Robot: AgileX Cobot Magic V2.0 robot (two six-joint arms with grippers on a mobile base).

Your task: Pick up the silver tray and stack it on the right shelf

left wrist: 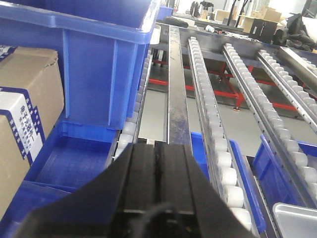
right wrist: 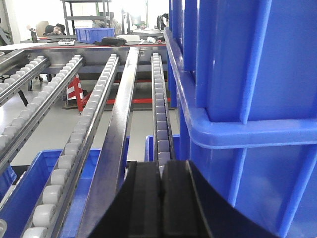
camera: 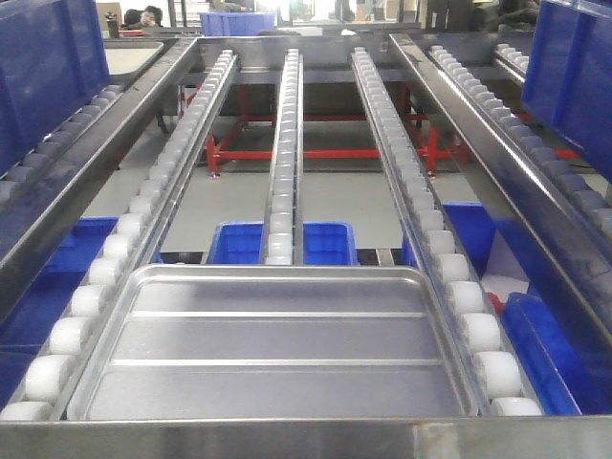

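Mid rack [camera: 287, 143] open above; blue crates [camera: 43, 67] L+R sides

my left gripper [left wrist: 158, 148] fills the bottom middle of its wrist view. its two black fingers [left wrist: 141, 168] are pressed flat against each other, so only a thin seam runs between them. the finger bodies widen downward into the dark housing [left wrist: 99, 213] at the lower edge. my right gripper [right wrist: 161, 166] reads the same way from its own wrist camera: black fingers [right wrist: 178, 188] side by side, closed to a hairline slit, tips pointing forward and away from the lens. both sit low in frame, roughly centred. i can't make out either arm behind the wrist from these views.
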